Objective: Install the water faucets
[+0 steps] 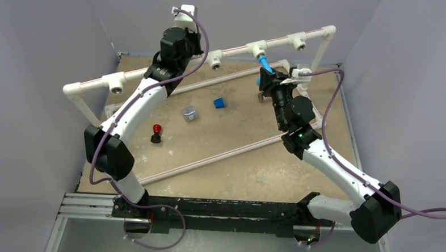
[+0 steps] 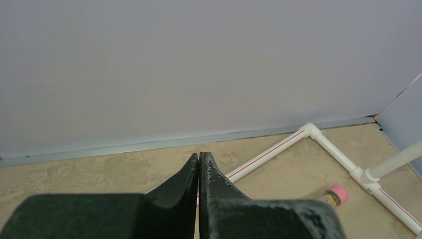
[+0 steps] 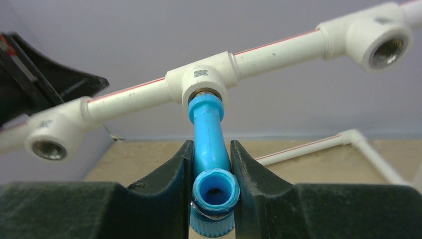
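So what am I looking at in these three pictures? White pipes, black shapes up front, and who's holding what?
These are two white robot arms bolted to a table's near edge. The wide picture comes from a camera above and behind them: left arm, right arm. The other two come from small cameras on each wrist, so the black shapes at the bottom are that arm's own jaws. On the sandy tabletop stands a frame of white pipes with threaded sockets. Lying loose are a dark-blue cube, a small clear box and a black piece with a red cap. The right jaws are closed on a light-blue faucet, its end at a pipe tee. The left jaws are shut and empty, facing the back wall.
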Motion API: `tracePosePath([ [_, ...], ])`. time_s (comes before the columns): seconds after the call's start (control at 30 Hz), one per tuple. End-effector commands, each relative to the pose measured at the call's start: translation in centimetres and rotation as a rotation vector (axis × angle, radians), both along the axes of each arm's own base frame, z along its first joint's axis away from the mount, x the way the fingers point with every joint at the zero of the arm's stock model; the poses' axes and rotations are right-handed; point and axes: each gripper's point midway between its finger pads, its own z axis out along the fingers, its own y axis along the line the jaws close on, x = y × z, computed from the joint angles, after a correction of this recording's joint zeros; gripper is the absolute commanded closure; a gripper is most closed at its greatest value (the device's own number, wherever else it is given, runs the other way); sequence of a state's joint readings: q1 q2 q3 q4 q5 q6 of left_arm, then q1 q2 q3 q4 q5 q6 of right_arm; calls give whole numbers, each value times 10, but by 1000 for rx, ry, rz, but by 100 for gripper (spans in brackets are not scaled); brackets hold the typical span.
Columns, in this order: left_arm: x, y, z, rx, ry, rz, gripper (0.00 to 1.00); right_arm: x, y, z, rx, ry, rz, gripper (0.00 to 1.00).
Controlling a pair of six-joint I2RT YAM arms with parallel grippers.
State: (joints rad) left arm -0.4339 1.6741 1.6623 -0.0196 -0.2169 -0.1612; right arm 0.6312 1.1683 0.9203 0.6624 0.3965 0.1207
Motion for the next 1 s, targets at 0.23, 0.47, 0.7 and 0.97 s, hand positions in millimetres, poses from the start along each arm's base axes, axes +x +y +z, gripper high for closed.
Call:
tracePosePath([
  [0.23, -15, -14, -73, 101, 212, -76, 100, -45, 14, 77, 947, 85, 337, 100],
  [0.47, -17, -16, -74, 100, 215, -92, 100, -50, 24, 72, 1255, 251, 460, 100],
  [0.7, -19, -17, -71, 97, 210, -97, 100, -57, 34, 64, 1432, 391, 560, 100],
  [0.97, -20, -16, -69, 95, 206, -97, 100, -60, 27, 65, 1446, 408, 527, 83],
])
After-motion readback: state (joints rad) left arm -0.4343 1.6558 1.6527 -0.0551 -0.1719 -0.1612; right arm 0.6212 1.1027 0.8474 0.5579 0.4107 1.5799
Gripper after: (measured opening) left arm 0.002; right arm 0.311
